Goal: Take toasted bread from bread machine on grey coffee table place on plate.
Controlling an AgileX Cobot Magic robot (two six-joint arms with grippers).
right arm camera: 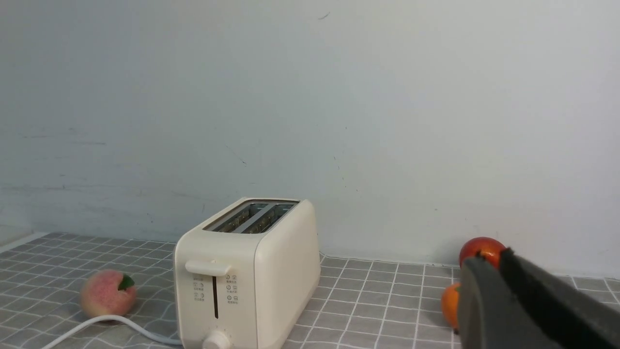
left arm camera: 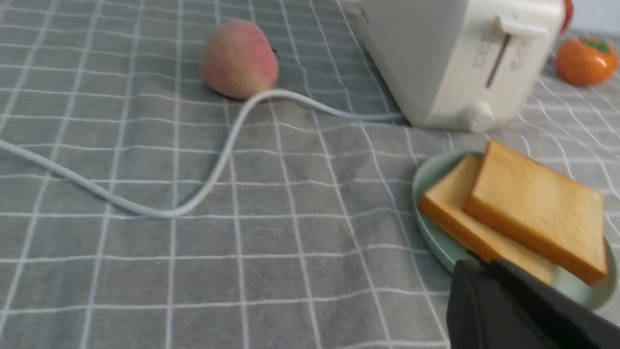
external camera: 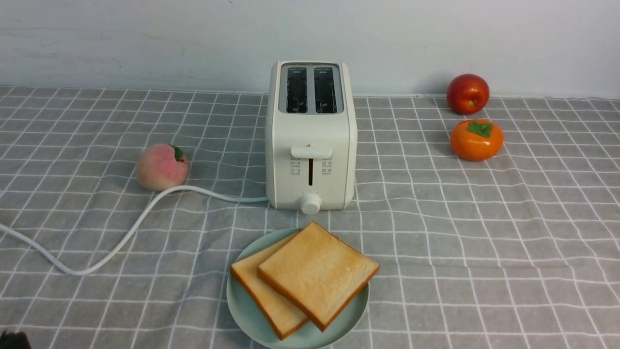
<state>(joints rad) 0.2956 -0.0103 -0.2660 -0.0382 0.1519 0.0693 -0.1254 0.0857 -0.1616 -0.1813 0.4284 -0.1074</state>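
Right in front of the bread machine [external camera: 310, 138], on the front view, both slices of toasted bread [external camera: 317, 274] already lie overlapped on the plate [external camera: 242, 310], slots empty, no arm in sight.

Left wrist view: the left end effector [left arm camera: 513, 310] sits just beside the plate's near rim, so it's the nearer arm; pinched, not spread.

Right wrist view: the right end effector [right arm camera: 528, 305] hangs well off to the machine's side by the fruit, holding nothing; jaws shut too.
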